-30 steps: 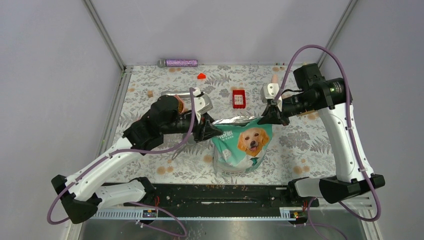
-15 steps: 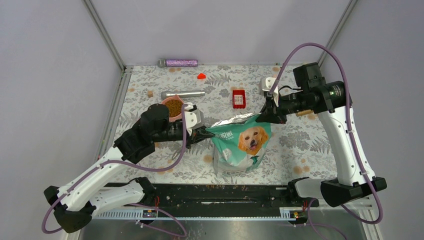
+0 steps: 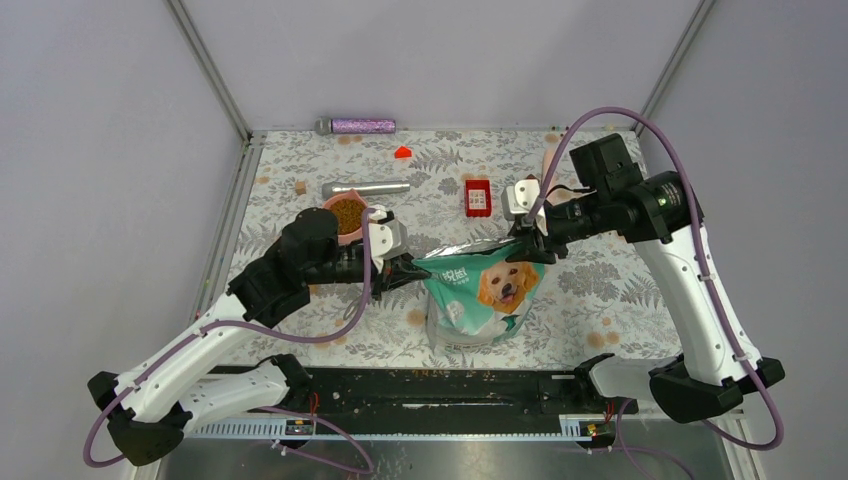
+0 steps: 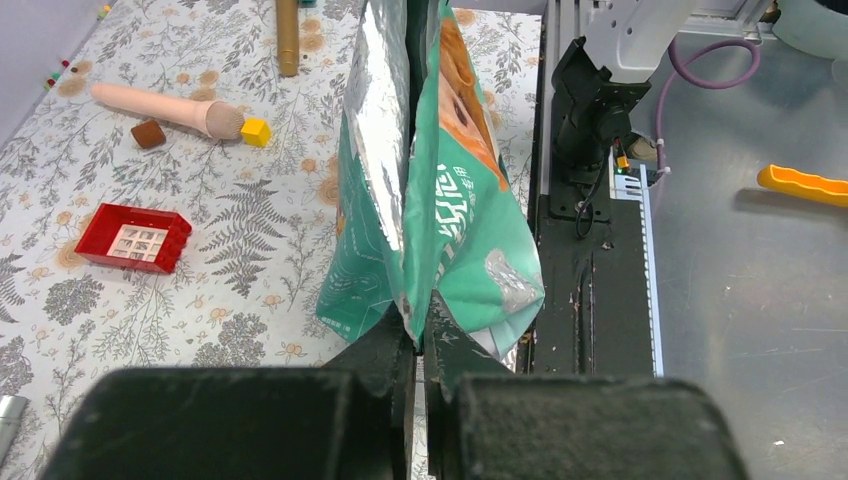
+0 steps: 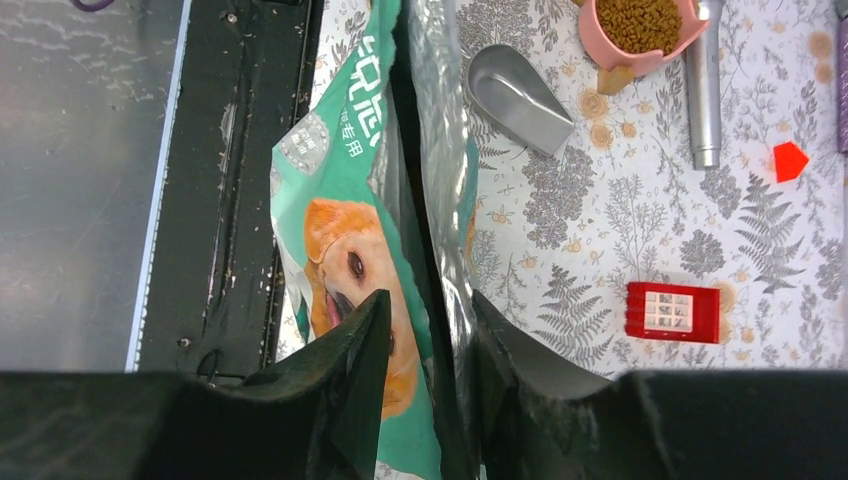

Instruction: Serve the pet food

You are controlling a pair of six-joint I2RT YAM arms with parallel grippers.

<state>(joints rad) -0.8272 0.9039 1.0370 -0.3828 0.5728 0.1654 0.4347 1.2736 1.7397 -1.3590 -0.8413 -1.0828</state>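
The teal dog-picture bag (image 3: pixel 485 290) stands on the floral mat, its top open. My left gripper (image 3: pixel 408 268) is shut on the bag's left top corner, also seen in the left wrist view (image 4: pixel 420 325). My right gripper (image 3: pixel 530 247) is at the bag's right top edge; in the right wrist view (image 5: pixel 430 310) its jaws stand apart, straddling the rim, with the silver inner wall (image 5: pixel 440 150) against one finger. The pet food (image 3: pixel 347 213) fills a pink bowl (image 5: pixel 600 42) to the left of the bag. A metal scoop (image 5: pixel 515 95) lies empty beside the bowl.
A silver cylinder (image 3: pixel 365 188) lies behind the bowl. A red block tray (image 3: pixel 478 196), a small red piece (image 3: pixel 403 152) and a purple tube (image 3: pixel 360 126) lie farther back. A pink peg (image 4: pixel 160 105), a yellow cube (image 4: pixel 255 131) and a brown cube (image 4: pixel 148 133) lie at the right.
My left arm has drawn back toward the near left, uncovering the pink bowl. My right gripper has moved slightly left along the bag's top, and its jaws have opened.
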